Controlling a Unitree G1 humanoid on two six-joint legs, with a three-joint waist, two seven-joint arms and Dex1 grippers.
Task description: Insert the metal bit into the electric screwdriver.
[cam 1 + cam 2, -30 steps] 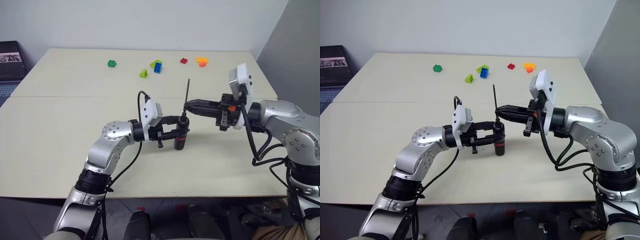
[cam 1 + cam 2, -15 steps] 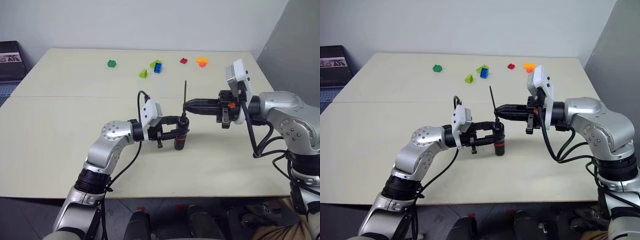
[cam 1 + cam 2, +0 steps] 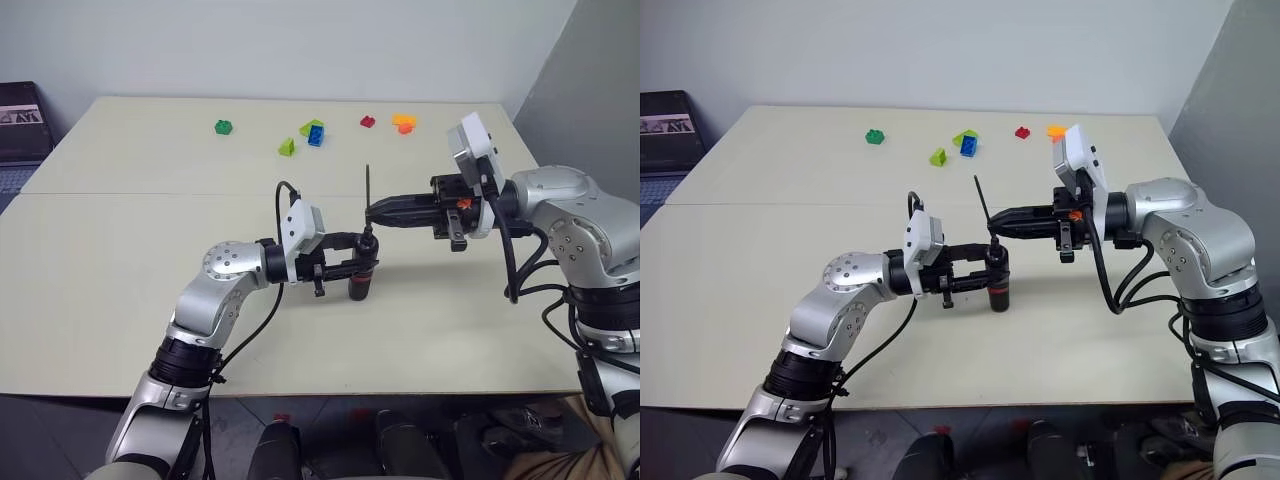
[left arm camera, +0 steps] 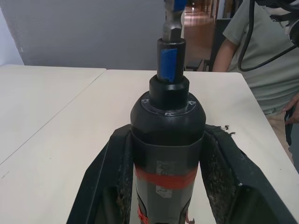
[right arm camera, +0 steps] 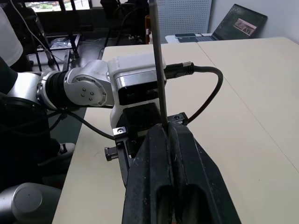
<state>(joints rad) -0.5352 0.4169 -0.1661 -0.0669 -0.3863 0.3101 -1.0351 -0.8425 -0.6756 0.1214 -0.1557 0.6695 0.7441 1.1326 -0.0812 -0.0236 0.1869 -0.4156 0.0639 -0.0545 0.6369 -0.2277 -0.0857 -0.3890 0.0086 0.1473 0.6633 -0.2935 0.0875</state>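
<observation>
One electric screwdriver point(image 3: 361, 278) stands upright above the worktop point(image 3: 120, 260), clamped in the left tool point(image 3: 362, 262), one metal bit point(image 3: 367, 185) pinched just above its nose by the right tool point(image 3: 372, 211), seven toy bricks point(image 3: 315, 132) lying behind, some touching.

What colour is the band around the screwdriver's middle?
Red, on the electric screwdriver; clearest in the left wrist view.
</observation>
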